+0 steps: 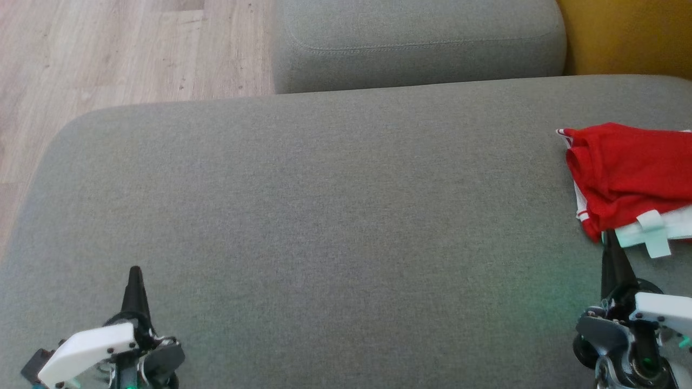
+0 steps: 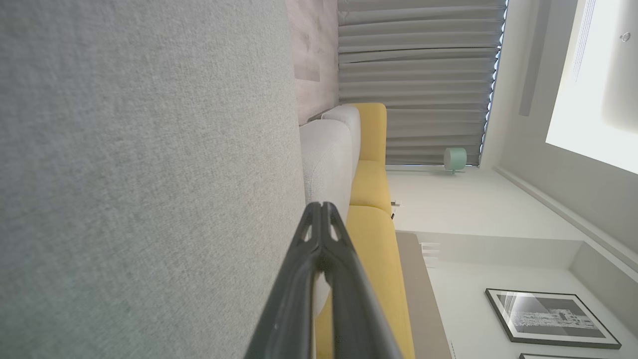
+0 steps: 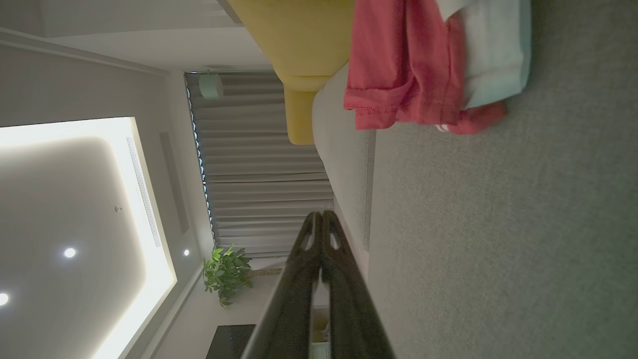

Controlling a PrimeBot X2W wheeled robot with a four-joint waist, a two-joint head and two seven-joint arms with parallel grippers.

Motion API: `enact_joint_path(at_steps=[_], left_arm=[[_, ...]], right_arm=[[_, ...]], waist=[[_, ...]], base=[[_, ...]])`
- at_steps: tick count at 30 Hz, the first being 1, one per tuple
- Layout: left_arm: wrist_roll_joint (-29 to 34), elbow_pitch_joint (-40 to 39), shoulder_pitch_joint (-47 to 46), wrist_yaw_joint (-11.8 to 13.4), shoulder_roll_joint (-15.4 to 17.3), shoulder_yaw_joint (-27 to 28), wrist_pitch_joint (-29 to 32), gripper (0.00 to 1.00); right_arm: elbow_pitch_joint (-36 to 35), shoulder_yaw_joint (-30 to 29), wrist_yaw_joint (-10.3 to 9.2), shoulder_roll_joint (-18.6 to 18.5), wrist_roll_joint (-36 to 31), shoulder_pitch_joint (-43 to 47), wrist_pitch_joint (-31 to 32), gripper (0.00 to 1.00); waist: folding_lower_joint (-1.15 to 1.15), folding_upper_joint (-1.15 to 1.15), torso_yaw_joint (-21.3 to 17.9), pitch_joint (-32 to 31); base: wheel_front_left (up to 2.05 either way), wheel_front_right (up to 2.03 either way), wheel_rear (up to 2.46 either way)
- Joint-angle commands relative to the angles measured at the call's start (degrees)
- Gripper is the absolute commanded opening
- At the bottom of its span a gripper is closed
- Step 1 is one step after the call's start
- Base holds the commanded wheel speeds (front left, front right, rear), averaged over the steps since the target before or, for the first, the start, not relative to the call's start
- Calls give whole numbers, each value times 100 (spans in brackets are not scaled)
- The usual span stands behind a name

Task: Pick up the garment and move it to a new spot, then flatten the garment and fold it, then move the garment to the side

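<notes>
Nearest to you, both grippers are sitting low over the grey seat cushion [image 1: 324, 205]. The left gripper [image 1: 135, 272] is showing its two fingers pressed together with nothing between them, and the right gripper [image 1: 609, 236] is closed and empty in the same way. The tip of the right one is pointing at the near edge of the garment [image 1: 627, 167] — whether it is touching the cloth, I cannot tell. The garment, red with a white and pale green part, is lying in a compact, rumpled bundle at the right side of the cushion. In my judgement this is fitting two stages: a garment waiting to be picked up, or one already folded and put aside — so I am not naming a next move. Farther away, a second grey cushion [image 1: 421, 43] and the wooden floor [image 1: 108, 54] are showing
</notes>
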Motion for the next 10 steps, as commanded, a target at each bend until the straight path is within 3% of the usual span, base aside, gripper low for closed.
enact_joint_path(at_steps=[1, 10], left_arm=[[-32, -210, -288, -37, 34, 237, 42, 0], [-32, -211, -288, -37, 34, 237, 42, 0]], right_arm=[[-221, 116, -4, -32, 40, -298, 34, 0], [-221, 116, -4, -32, 41, -298, 34, 0]], waist=[[0, 0, 0, 0], [0, 0, 0, 0]], base=[[0, 0, 0], [0, 0, 0]])
